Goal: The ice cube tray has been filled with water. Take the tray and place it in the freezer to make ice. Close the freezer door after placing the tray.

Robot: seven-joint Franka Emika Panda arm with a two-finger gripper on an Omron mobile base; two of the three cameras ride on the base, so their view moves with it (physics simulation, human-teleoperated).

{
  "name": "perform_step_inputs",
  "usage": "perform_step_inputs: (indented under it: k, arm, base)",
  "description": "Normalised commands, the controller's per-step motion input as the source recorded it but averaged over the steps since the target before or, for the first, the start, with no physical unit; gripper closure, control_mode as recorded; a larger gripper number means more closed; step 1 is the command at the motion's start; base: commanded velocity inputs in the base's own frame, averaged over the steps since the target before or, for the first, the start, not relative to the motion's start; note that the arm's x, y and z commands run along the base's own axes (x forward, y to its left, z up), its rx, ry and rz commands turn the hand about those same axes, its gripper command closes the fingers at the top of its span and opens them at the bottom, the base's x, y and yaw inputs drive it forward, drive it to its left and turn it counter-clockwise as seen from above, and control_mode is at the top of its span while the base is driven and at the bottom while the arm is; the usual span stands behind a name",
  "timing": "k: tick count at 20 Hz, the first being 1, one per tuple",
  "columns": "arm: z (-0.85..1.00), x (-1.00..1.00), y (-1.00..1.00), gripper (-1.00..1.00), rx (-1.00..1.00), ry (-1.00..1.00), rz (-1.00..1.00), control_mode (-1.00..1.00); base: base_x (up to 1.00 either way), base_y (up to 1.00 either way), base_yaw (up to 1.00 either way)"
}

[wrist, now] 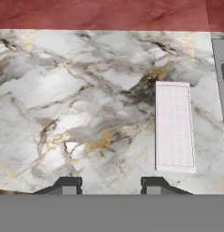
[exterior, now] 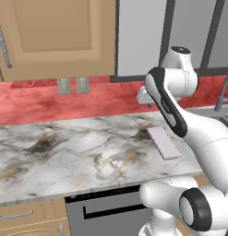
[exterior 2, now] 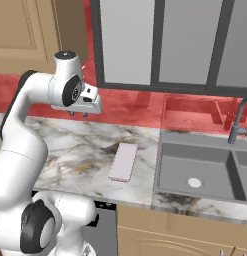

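On the marble counter [exterior: 64,152] the ice cube tray [wrist: 174,127] is lying flat, its long sides running from the front edge toward the red wall [exterior 2: 130,107], and we are seeing nothing resting on it or touching it. From the right base camera we are finding the tray [exterior 2: 123,161] just beside the grey sink [exterior 2: 195,172], on its left, with a bare strip of counter between them. From the left base camera we are seeing the tray [exterior: 164,142] just to the left of the white arm [exterior: 180,115]. We are holding our gripper [exterior 2: 77,114] up in the air above the counter, well apart from the tray and nearer the wall, pointing down. Through the hand camera the gripper [wrist: 111,186] is showing 2 dark fingertips [wrist: 68,185] at the bottom, with bare marble between them; the jaws are spread wide open and are gripping nothing. The tray is sitting off to the right of them in that view.
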Motion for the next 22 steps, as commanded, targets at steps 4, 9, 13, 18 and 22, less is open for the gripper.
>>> perform_step_inputs:
  k: [4,9,13,18,22]
  arm:
    - [-0.03,0.00,-0.10,-1.00,0.00,0.00,0.00,-1.00]
    - [-0.35,-0.19,-0.24,-1.00,0.00,0.00,0.00,-1.00]
    - [-0.42,-0.24,-0.27,-1.00,0.00,0.00,0.00,-1.00]
    - [-0.16,-0.08,-0.41,-1.00,0.00,0.02,0.00,-1.00]
    - [-0.20,0.00,-0.23,-1.00,0.00,0.00,0.00,-1.00]
  base:
    - [0.00,0.00,0.00]
    - [0.00,0.00,0.00]
    - [0.00,0.00,0.00]
    - [0.00,0.00,0.00]
    - [0.00,0.00,0.00]
